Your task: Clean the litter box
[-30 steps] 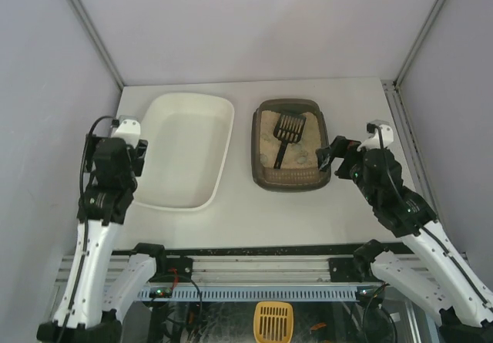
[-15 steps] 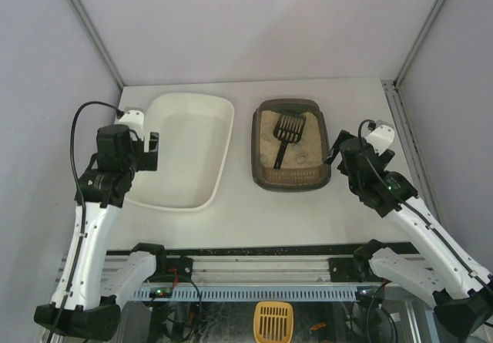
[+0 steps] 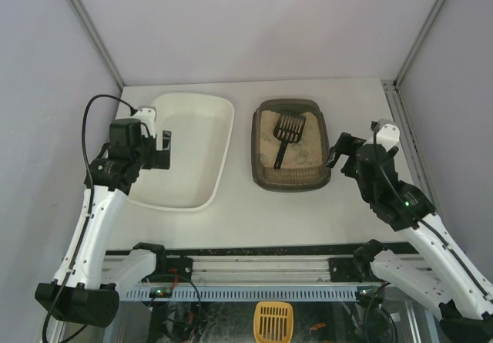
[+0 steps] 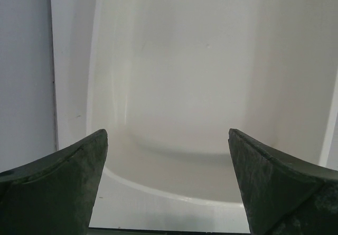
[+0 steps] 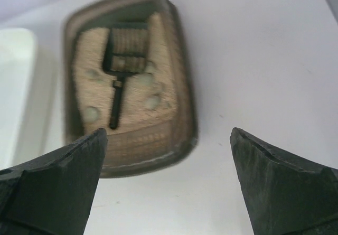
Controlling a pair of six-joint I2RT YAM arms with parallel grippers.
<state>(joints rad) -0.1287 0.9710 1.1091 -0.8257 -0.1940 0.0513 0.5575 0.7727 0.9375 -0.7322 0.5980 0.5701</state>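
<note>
The dark grey-brown litter box (image 3: 262, 175) stands at centre right with beige litter inside; it also shows in the right wrist view (image 5: 182, 108). A black slotted scoop (image 3: 286, 132) lies in it, handle toward me, among several pale grey clumps (image 5: 152, 101). My right gripper (image 3: 337, 150) is open and empty, just right of the box's near right corner (image 5: 168, 182). My left gripper (image 3: 164, 150) is open and empty over the left rim of the white tray (image 3: 219, 119); its wrist view looks into the tray (image 4: 211, 87).
The white tray sits left of the litter box with a narrow gap between them. Grey enclosure walls close in on the left, back and right. A yellow scoop (image 3: 273, 321) lies below the table's front rail.
My left gripper has moved right, from outside the white tray's left edge to over its rim. My right arm has shifted slightly, its gripper still beside the litter box's right side.
</note>
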